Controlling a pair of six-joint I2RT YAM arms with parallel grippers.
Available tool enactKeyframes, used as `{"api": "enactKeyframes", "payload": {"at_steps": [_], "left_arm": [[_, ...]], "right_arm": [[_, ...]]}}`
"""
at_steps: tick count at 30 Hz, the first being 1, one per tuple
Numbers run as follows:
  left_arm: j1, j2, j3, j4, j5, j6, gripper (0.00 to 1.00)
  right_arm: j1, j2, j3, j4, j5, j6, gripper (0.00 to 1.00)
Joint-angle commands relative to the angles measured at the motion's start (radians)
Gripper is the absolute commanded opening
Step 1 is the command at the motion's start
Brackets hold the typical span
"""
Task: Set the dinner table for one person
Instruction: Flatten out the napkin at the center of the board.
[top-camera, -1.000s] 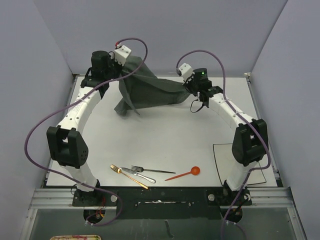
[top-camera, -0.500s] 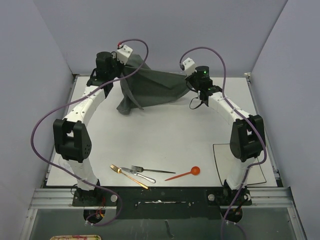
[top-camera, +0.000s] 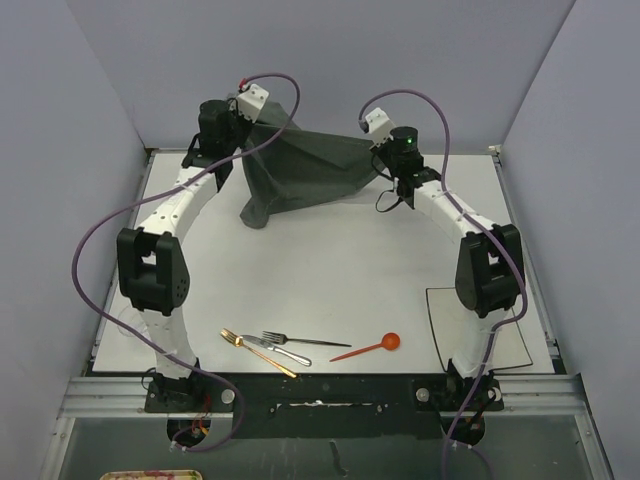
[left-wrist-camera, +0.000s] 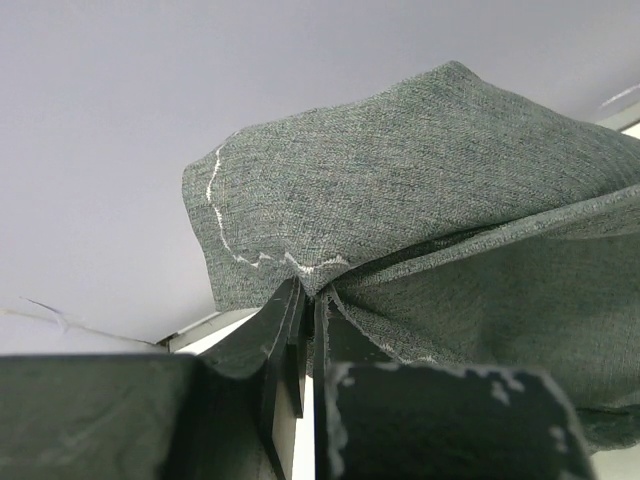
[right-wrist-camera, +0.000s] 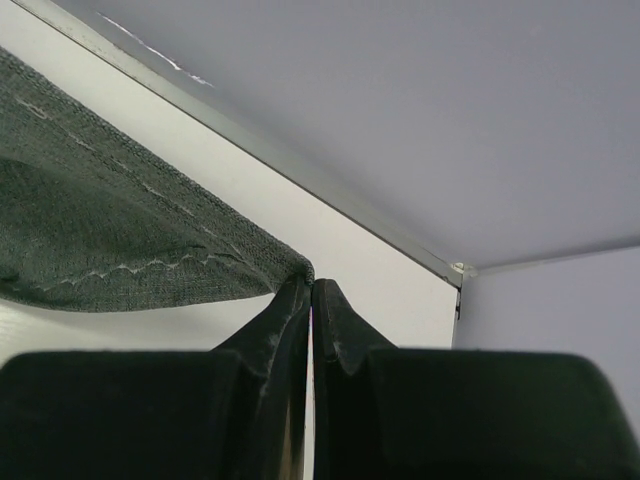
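Two grippers, one cloth: the dark grey placemat (top-camera: 300, 175) hangs stretched between them, raised over the far part of the dinner table (top-camera: 330, 270). The table spreads white and flat beneath the placemat and runs out well past it towards the arms' bases.

The left gripper (left-wrist-camera: 308, 300) has the placemat's left end. Its jaws are pressed almost together with a bunched fold of fabric nipped between them, and a pale line of stitching wanders across the cloth just above the pinch. The right gripper (right-wrist-camera: 308, 285) has the placemat's right corner, with its fingers closed to a hairline gap and the hemmed edge running straight out from their tips.

The placemat's top edge is taut, and its left part sags in heavy folds. The lowest fold looks to brush the table, though from above I can't be sure.

On the near side of the placemat, and well apart from it, the cutlery lies in a loose cluster. There is a gold fork (top-camera: 258, 353), a silver fork (top-camera: 305, 341) and a silver knife (top-camera: 282, 351) overlapping, with a red spoon (top-camera: 368, 349) just beside them.

Nearer than the placemat and off to its right, a square plate (top-camera: 445, 330) sits partly hidden under the right arm.

Farthest from the placemat, past the table's near edge, a yellowish tray (top-camera: 135, 476) peeks in. It shows a few reddish marks that are too small to make out.
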Motion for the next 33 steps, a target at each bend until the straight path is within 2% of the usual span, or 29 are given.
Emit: {"api": "enactKeyframes", "payload": {"at_steps": [1, 6, 9, 11, 15, 22, 31, 32, 33], "left_arm": [[-0.012, 0.012, 0.1, 0.143, -0.077, -0.003, 0.0], [-0.034, 0.001, 0.092, 0.187, -0.112, 0.017, 0.0], [-0.045, -0.03, 0.066, 0.07, -0.031, 0.018, 0.0], [-0.068, -0.071, -0.012, 0.001, 0.035, 0.04, 0.0], [-0.121, -0.176, -0.211, -0.046, 0.034, 0.099, 0.0], [-0.153, -0.345, -0.492, -0.171, 0.063, 0.087, 0.0], [-0.185, -0.415, -0.636, -0.271, 0.064, 0.093, 0.0], [-0.188, -0.413, -0.637, -0.281, 0.065, 0.095, 0.02], [-0.191, -0.41, -0.634, -0.297, 0.071, 0.096, 0.1]], "right_arm": [[-0.022, -0.006, 0.072, 0.059, 0.06, -0.025, 0.0], [-0.022, -0.034, 0.047, 0.042, 0.044, -0.021, 0.0], [-0.022, -0.058, 0.034, -0.021, -0.008, -0.008, 0.0], [-0.021, -0.077, 0.028, -0.06, -0.04, 0.0, 0.0], [-0.022, -0.127, 0.002, -0.114, -0.101, -0.001, 0.0], [-0.023, -0.217, -0.004, -0.186, -0.176, 0.002, 0.0], [-0.023, -0.236, 0.026, -0.214, -0.177, 0.009, 0.0], [-0.023, -0.238, 0.028, -0.214, -0.177, 0.009, 0.0], [-0.023, -0.239, 0.03, -0.217, -0.179, 0.009, 0.0]]}}
